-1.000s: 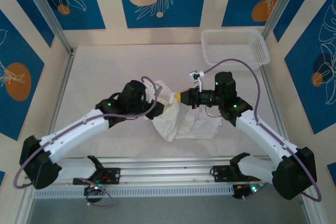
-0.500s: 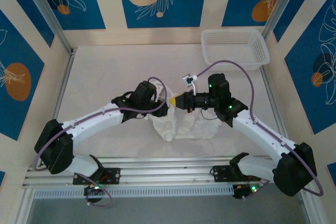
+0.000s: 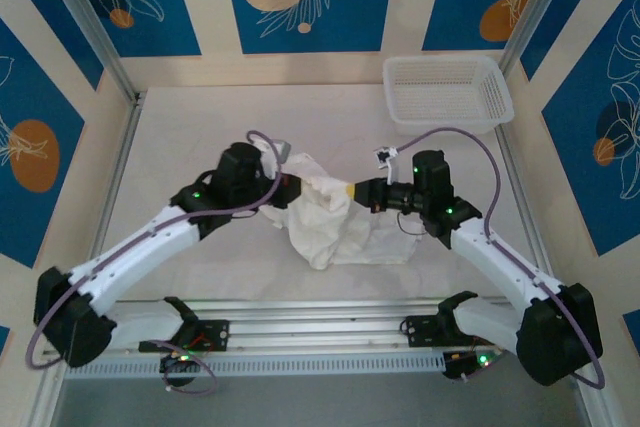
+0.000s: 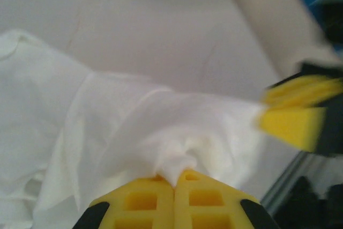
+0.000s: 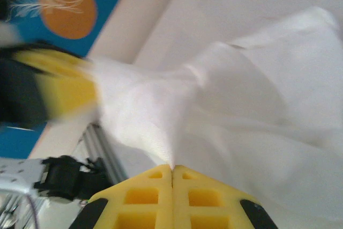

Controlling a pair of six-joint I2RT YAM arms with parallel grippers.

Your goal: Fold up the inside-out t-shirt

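Note:
The inside-out t-shirt (image 3: 335, 227), white and wrinkled, lies bunched at mid-table, with a raised part strung between both grippers. My left gripper (image 3: 288, 188) is shut on a fold of its cloth; in the left wrist view the yellow jaws (image 4: 174, 178) pinch a pleat of the t-shirt (image 4: 134, 122). My right gripper (image 3: 351, 189) faces it from the right, shut on another fold. In the right wrist view its jaws (image 5: 171, 169) meet on a thin ridge of the t-shirt (image 5: 241, 95). Each wrist view shows the other gripper's yellow fingers (image 4: 292, 119) (image 5: 67, 87), blurred.
A white mesh basket (image 3: 445, 92) stands at the back right of the table. A metal rail (image 3: 320, 312) runs along the near edge between the arm bases. Bare tabletop (image 3: 180, 137) lies to the left and behind the shirt.
My left gripper reached right with jaws parted, closed on the shirt, and pulled back left. The right gripper shifted slightly right, and the cloth now stretches between the two.

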